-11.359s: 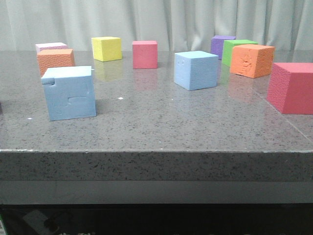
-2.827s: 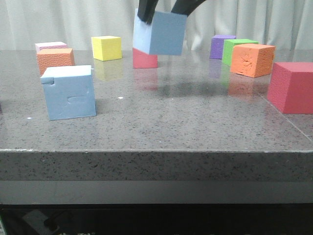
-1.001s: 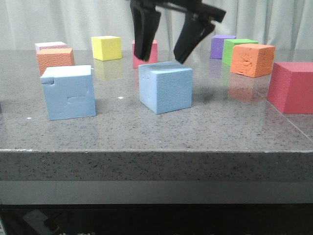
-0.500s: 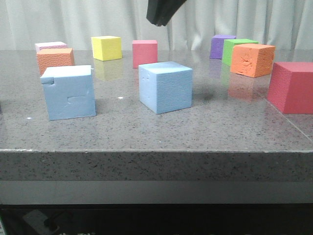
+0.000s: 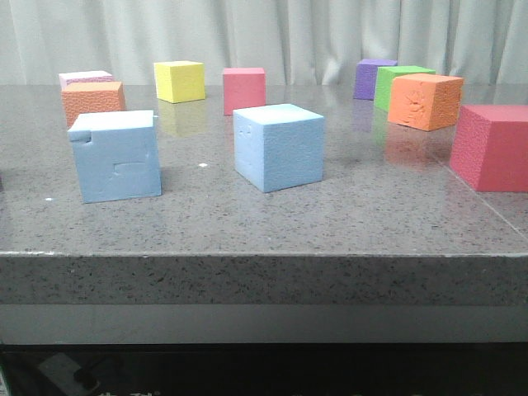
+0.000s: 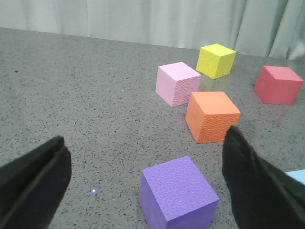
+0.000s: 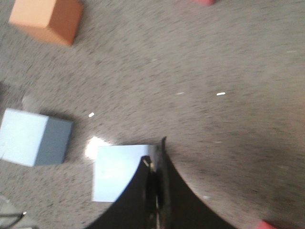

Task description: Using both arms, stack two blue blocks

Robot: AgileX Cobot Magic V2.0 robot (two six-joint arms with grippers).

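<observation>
Below right jaws (image 7: 155, 191) pressed together, plainer blue block (image 7: 121, 172), left jaws (image 6: 143, 181) spread

No readable text, label, brand or number appeared in any view. The foam cubes bore only texture and dents.

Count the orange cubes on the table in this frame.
2. One orange cube sits at the far left, just in front of the pale pink cube. The other orange cube sits at the far right, beside the green cube. None seems hidden.
</observation>
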